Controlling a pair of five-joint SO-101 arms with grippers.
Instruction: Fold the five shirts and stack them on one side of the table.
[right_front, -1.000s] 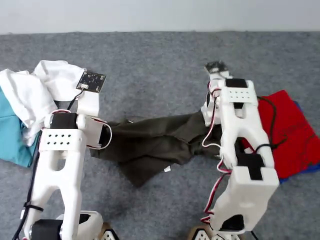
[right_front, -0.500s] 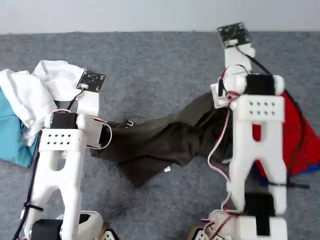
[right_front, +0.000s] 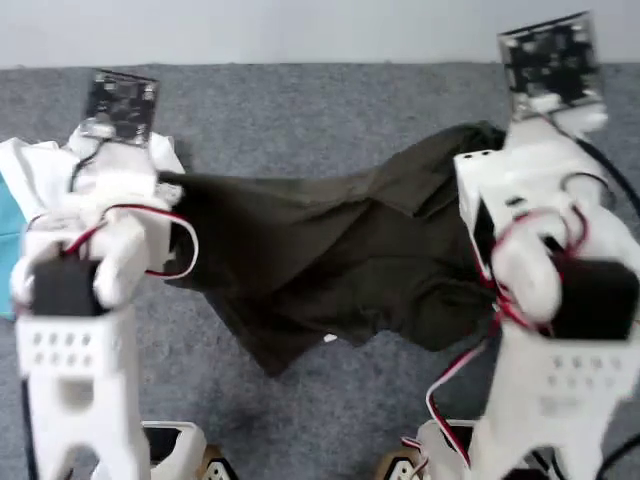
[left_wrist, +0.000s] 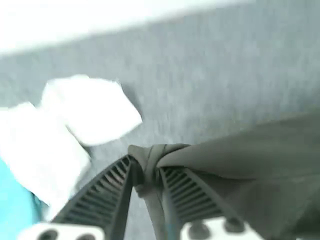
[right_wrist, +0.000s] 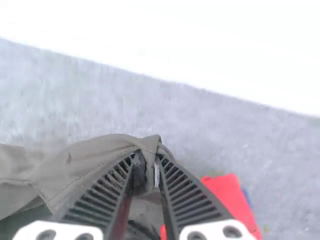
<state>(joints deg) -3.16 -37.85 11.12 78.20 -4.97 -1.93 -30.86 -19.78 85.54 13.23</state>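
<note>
Item: 1 dark olive-green soft cotton shirt (right_front: 330, 250), in the middle of the high view, slung crosswise between 2 white arms. Nearest part: a crumpled lower fold with a small pale tag, hanging down at lower centre toward the grey felt-like table cover (right_front: 300, 110); whether it rests on the cover cannot be told. Holds: the left gripper (left_wrist: 146, 167), at the left of the high view, has its black ribbed jaws drawn narrow on 1 bunched end of the shirt. The right gripper (right_wrist: 147, 160), at the right, is pinched the same way on the other end, with cloth gathered into a knot between the jaws. Which seam or corner each holds cannot be told. Handling, as judged: light, limp and without stiffness. It sags in the span between the 2 holds, creases freely and is likely to drag on the rough cover rather than slide. It is not fragile, though a bunched pinch may creep loose under tension. Best taken at 2 matching corners of 1 edge, shoulders or hem, with the layers flat in the jaws, so it hangs square for folding. Beyond, upper left of the high view: a heap of white cloth shirts (right_front: 40, 170), number unclear, with a teal shirt (right_front: 8, 200) at the left edge. Past the right gripper lies a red shirt (right_wrist: 227, 192).
</note>
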